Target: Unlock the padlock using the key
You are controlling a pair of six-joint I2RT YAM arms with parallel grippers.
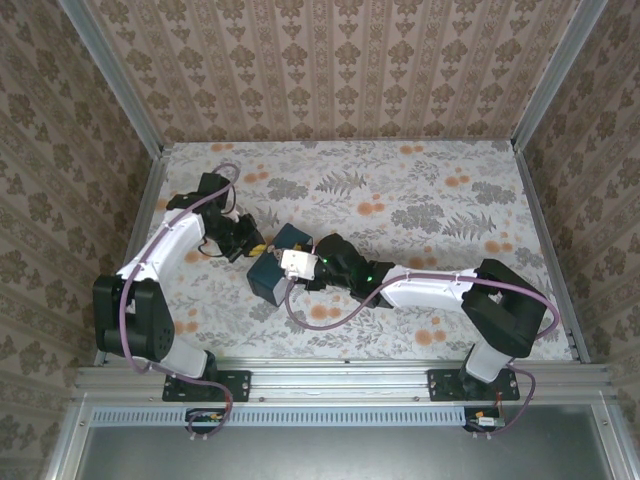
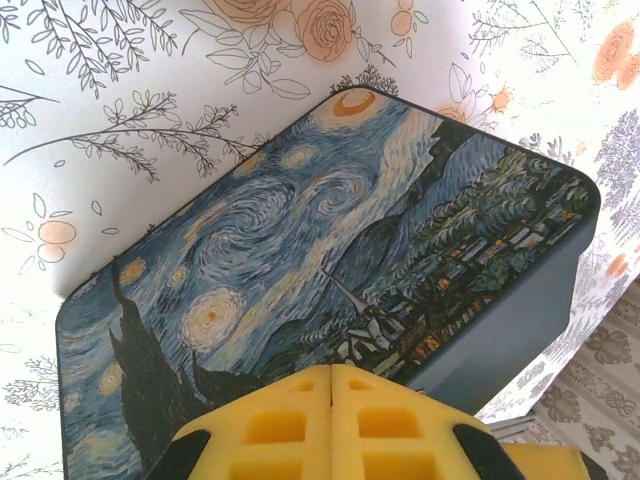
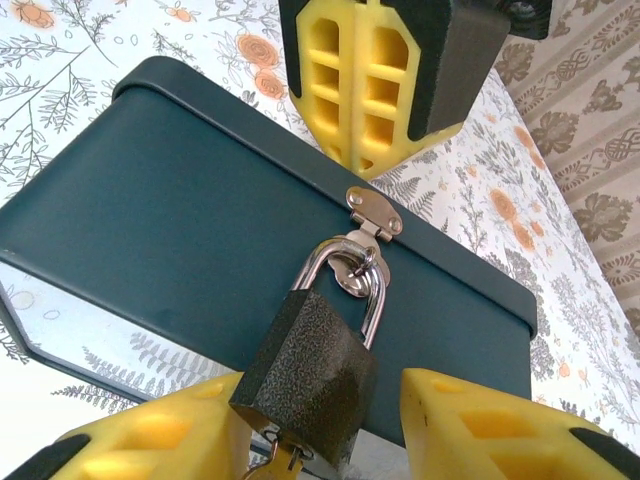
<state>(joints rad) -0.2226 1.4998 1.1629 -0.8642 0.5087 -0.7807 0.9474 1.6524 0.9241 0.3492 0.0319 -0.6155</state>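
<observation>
The padlock (image 3: 310, 370) hung in the lower middle of the right wrist view. Its shackle (image 3: 305, 275) was threaded through the small metal hasp (image 3: 375, 212) on the plain teal side wall of the box (image 3: 200, 220). The body was a blocky, dark, pebble-textured casting. The shackle was a thin, bright, polished U, seated in the body on both legs, so the lock was judged not yet opened. A small brass-coloured piece showed at the underside of the body; it may have been the key, but this could not be confirmed. The lock was judged to be rigid, dense for its size and in no way fragile, but free to swing and twist on the hasp. The rough flanks of the body were judged the proper place to take hold, because the smooth shackle would slip. The right pincer (image 3: 325, 400) stood apart, with one yellow pad on each side of the body. Clear space showed on the frame's right side, so no grip was made. The left pincer (image 3: 365, 100) was closed pad to pad with nothing between and sat at the upper edge of the box just above the hasp. In its own wrist view the left pincer appeared at the bottom edge, over the swirl-painted lid. In the top view the box lay on the flowered tabletop (image 1: 420, 200) left of centre, between the two arms.
</observation>
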